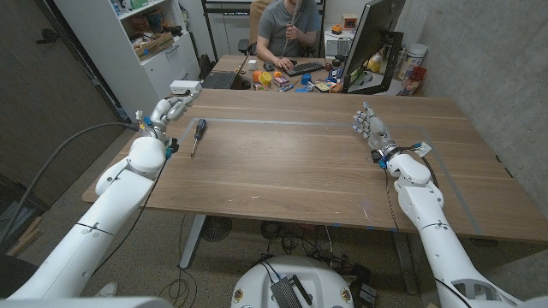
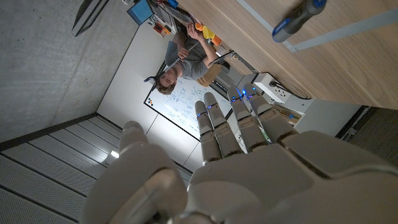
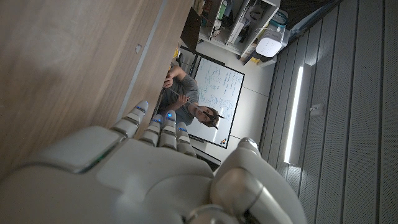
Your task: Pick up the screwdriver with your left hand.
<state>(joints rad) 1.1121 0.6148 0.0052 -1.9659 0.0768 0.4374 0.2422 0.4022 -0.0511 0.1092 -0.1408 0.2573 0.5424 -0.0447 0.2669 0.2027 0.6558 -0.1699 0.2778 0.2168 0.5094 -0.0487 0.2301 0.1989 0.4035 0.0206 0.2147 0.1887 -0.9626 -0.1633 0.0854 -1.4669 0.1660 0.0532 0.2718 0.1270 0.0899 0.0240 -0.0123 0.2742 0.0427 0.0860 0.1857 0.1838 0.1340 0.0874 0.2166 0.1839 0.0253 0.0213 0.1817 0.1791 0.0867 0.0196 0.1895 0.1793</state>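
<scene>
Where screwdriver [image 1: 197, 135] lies, left robot hand [image 1: 168, 109] hovers nr, empty.

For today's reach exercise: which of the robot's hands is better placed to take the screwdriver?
Left. The left hand is open just beside the screwdriver; the right hand is across the table.

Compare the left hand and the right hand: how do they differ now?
The left hand is at the table's far left corner, close to the screwdriver; the right hand has nothing near it. Both hold nothing, fingers extended.
</scene>
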